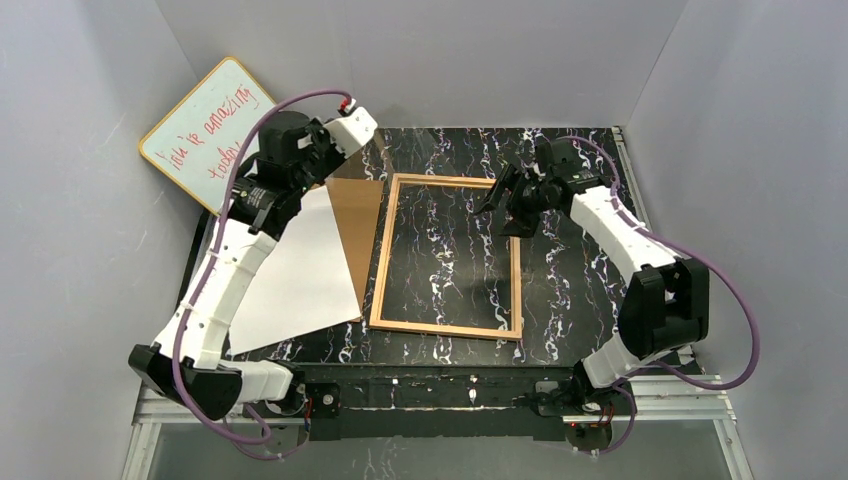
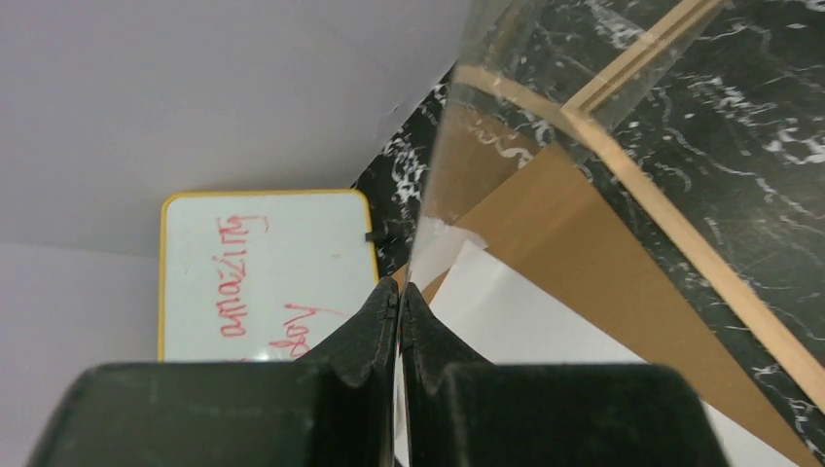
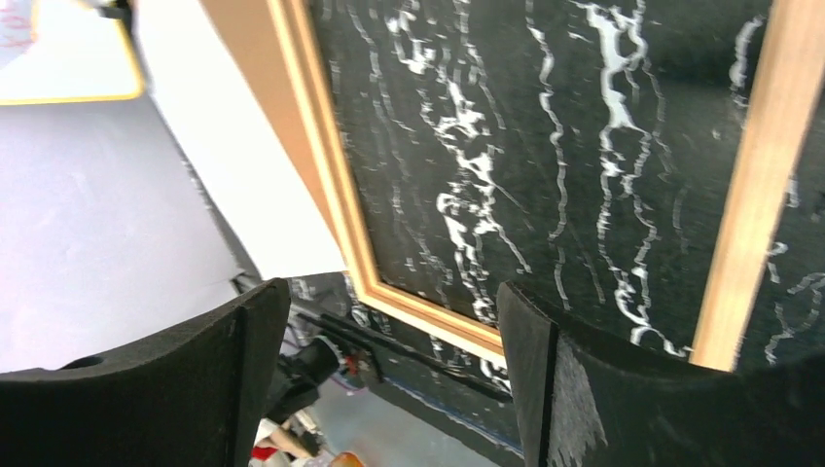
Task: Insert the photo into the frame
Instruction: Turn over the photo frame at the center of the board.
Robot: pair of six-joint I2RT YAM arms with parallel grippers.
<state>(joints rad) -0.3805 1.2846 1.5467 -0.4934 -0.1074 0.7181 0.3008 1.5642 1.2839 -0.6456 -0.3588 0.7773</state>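
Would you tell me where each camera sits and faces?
Top external: above, behind the bases, looking down at the frame; left arm and right arm show.
Left wrist: behind the left gripper, shut on a clear pane, facing the whiteboard.
Right wrist: behind the open right gripper, looking down at the frame.
All three share the frame.

marbled black table (image 1: pixel 570 290) under frame (image 1: pixel 445 329), photo (image 1: pixel 300 270)

The right claw (image 3: pixel 389 306) is hanging with its jaws wide and nothing between them. Below it the counter (image 1: pixel 565 295) is showing bare between the frame (image 3: pixel 757 195) rails. The left claw (image 2: pixel 399 292) is pinching a clear pane (image 2: pixel 545 88), which is slanting up ahead of it and barring the way. The backing board (image 2: pixel 584 253) and the photo (image 2: pixel 506 321) are lying beneath, and a whiteboard (image 2: pixel 263 263) is leaning to its left.
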